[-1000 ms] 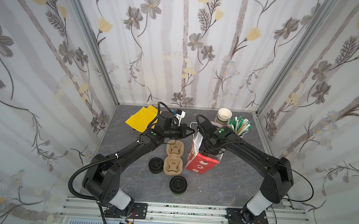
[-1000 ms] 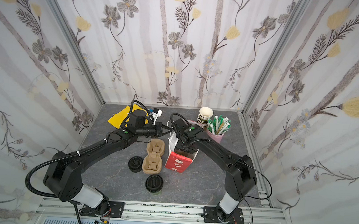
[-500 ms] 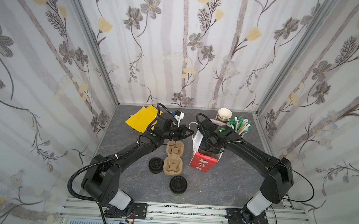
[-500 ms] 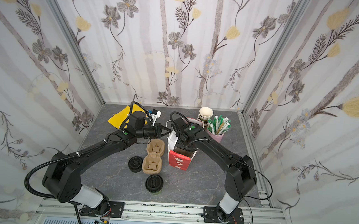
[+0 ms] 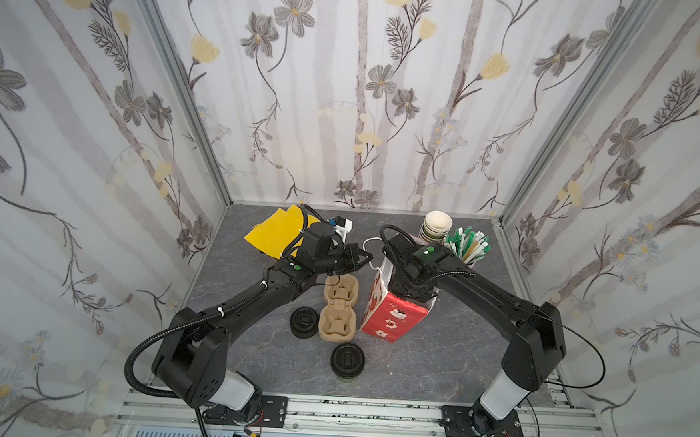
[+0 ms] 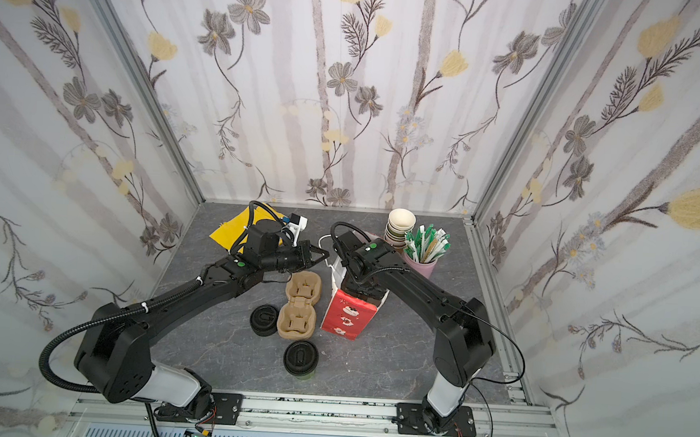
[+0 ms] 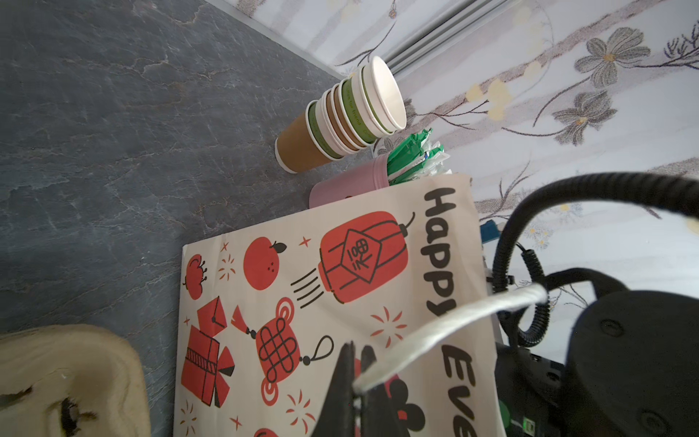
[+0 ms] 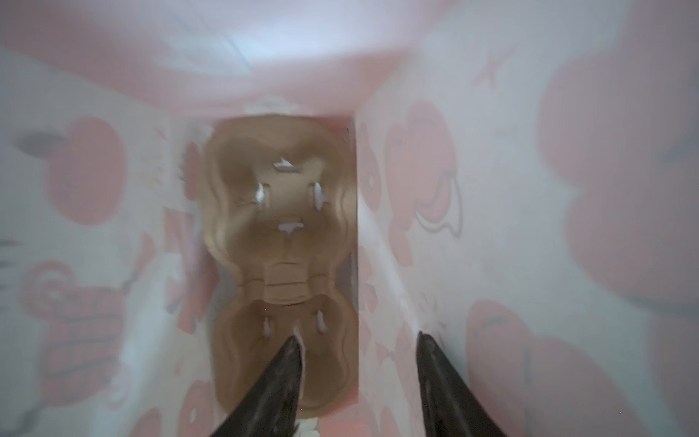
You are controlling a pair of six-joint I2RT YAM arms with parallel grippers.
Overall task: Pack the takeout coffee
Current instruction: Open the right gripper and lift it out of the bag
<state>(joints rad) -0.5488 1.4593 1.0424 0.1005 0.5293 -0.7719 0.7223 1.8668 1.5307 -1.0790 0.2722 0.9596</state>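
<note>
Left pincer (image 7: 353, 374) pinches the glossy, twisted white cord handle (image 7: 446, 321).

Left arm (image 5: 251, 301): stretched forward, low.
Left gripper (image 5: 363, 257): pinched tight on white handle (image 7: 454, 317).
Right arm (image 5: 485, 296): bent, wrist pointing down.
Right gripper (image 8: 359, 338): fingers spread apart, pointing down.

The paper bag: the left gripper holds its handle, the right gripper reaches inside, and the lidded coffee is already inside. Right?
No. The takeout coffee stands on the table, outside the paper bag, as both top views show. The rest is right.
</note>
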